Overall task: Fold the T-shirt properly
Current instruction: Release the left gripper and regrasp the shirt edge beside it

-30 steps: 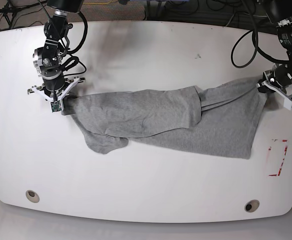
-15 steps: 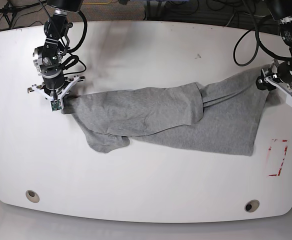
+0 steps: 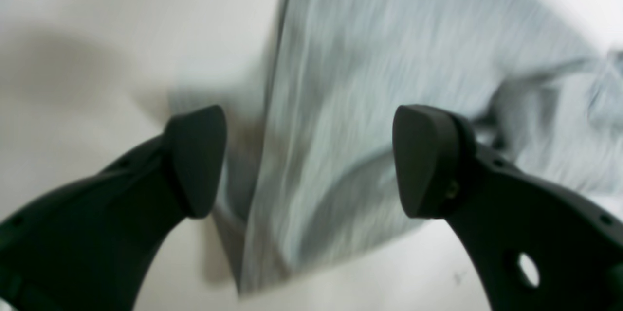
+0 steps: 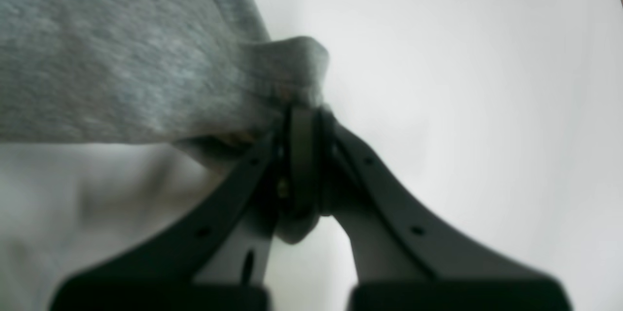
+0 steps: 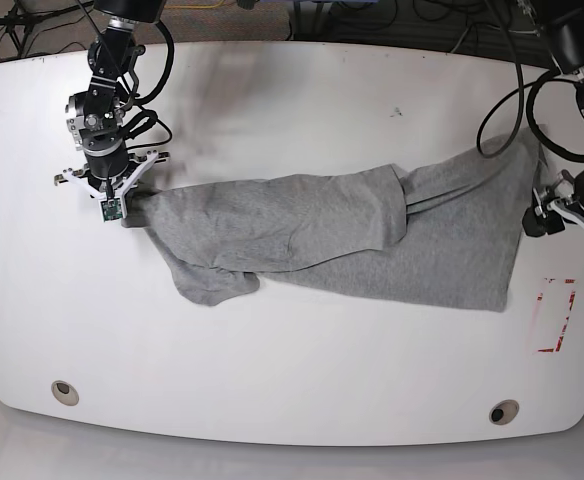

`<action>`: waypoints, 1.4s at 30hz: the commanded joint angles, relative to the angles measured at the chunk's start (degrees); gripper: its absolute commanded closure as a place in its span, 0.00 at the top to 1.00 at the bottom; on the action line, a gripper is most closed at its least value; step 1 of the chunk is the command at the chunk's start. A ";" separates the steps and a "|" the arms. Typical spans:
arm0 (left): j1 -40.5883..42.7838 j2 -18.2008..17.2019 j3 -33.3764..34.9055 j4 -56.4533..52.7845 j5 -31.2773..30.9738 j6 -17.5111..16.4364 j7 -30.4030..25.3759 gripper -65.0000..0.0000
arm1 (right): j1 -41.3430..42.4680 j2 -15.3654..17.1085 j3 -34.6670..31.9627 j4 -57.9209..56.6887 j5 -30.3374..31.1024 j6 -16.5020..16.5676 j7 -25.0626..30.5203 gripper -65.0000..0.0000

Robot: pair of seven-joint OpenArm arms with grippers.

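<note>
The grey T-shirt point(image 5: 372, 240) lies bunched and stretched sideways across the white table point(image 5: 292, 110), with no lettering showing. My right gripper point(image 5: 122, 205) is shut on the T-shirt's left end; in the right wrist view the fabric point(image 4: 121, 67) is pinched between the closed jaws point(image 4: 302, 126). My left gripper point(image 5: 550, 212) hangs open just off the shirt's right edge. In the blurred left wrist view its jaws point(image 3: 309, 160) stand wide apart above the cloth point(image 3: 365, 82), holding nothing.
A red-outlined rectangle point(image 5: 555, 315) is marked on the table near the right edge. Two round holes point(image 5: 64, 391) point(image 5: 503, 411) sit near the front edge. Cables point(image 5: 492, 110) loop over the table's back right, behind the left arm.
My left gripper has opened, let go of the shirt's right corner and moved toward the front right. The corner has settled on the table. The right arm has stayed put.
</note>
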 commanded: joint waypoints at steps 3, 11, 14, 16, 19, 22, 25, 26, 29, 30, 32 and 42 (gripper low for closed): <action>-7.06 -1.06 1.16 -3.81 -0.48 0.27 -1.05 0.78 | 0.79 0.50 -0.13 1.34 0.18 -0.36 1.42 0.00; -16.29 -0.97 2.74 -14.88 3.82 0.53 -1.84 0.78 | 1.85 0.50 0.05 1.34 0.18 -0.45 1.42 0.00; -18.93 -0.80 3.35 -17.96 8.57 0.36 -5.01 0.78 | 1.94 0.50 0.05 1.25 0.18 -0.45 1.42 0.00; -20.33 -0.71 5.20 -20.33 10.94 0.36 -8.26 0.78 | 2.03 0.50 0.05 1.34 0.18 -0.45 1.42 0.00; -21.92 -0.89 8.98 -24.38 12.97 0.36 -12.39 0.78 | 2.29 0.50 -0.04 1.34 0.18 -0.45 1.42 0.00; -23.76 -0.97 12.85 -30.00 13.85 0.36 -17.23 0.78 | 2.90 0.50 0.05 1.16 0.18 -0.45 1.42 0.00; -24.99 -1.06 15.84 -35.02 13.93 0.36 -20.65 0.78 | 3.08 0.50 0.05 1.16 0.18 -0.45 1.42 0.00; -25.61 -1.15 17.16 -37.30 13.93 0.36 -22.32 0.78 | 3.08 0.50 0.05 1.16 0.18 -0.45 1.42 0.00; -27.02 -1.15 20.32 -42.05 13.93 0.36 -26.37 0.78 | 3.17 0.50 -0.04 1.16 0.18 -0.45 1.42 0.00; -27.54 -1.15 21.55 -43.98 13.93 0.36 -27.86 0.78 | 3.17 0.50 -0.13 1.16 0.18 -0.45 1.42 0.00; -28.33 -1.15 23.05 -46.80 13.93 0.36 -29.97 0.78 | 3.17 0.50 -0.13 1.07 0.18 -0.45 1.42 0.00; -31.68 -1.06 29.90 -58.75 13.93 0.36 -39.29 0.78 | 3.17 0.50 -0.13 0.98 0.18 -0.18 1.42 0.00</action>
